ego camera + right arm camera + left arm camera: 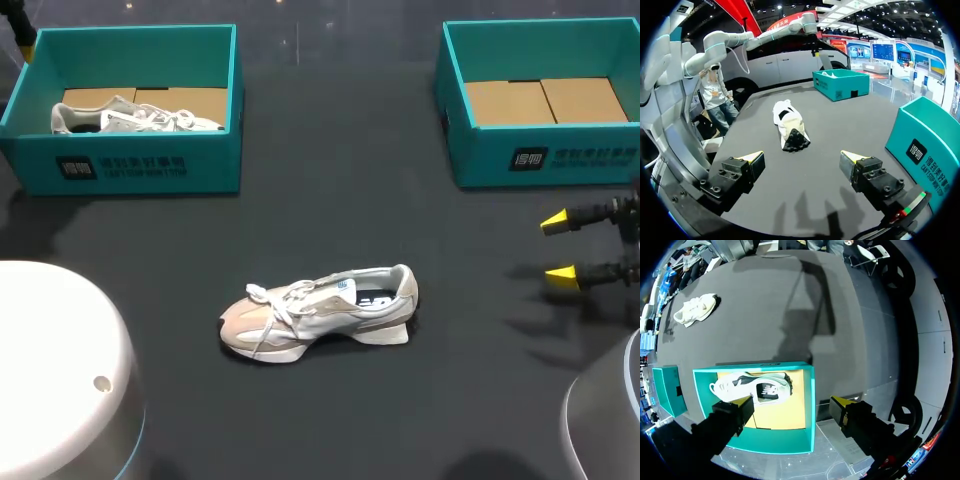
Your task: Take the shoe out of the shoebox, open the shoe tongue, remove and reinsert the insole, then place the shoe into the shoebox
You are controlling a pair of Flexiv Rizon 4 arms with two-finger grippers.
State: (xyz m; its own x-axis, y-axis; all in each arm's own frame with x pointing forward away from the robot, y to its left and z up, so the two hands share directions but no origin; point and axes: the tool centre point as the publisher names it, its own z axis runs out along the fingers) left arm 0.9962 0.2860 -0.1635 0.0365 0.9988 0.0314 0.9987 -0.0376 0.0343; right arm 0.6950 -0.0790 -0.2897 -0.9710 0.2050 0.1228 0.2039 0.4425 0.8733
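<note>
A beige and white shoe (320, 312) lies on its sole in the middle of the dark table, toe toward my left, with its laces loose. In the left teal shoebox (120, 170) lies a second white shoe (135, 118). My left gripper (792, 404) hangs open above that box (810, 405), over the shoe (752, 389) inside. Only one of its yellow fingertips (24, 40) shows in the head view. My right gripper (558, 247) stands open near the table's right edge, its fingers pointing at the middle shoe (789, 125), well short of it and holding nothing (802, 159).
The right teal shoebox (560, 160) holds only brown cardboard and stands just behind my right gripper (927, 140). A white rounded arm base (60, 370) fills the front left corner and a grey one (605, 420) the front right.
</note>
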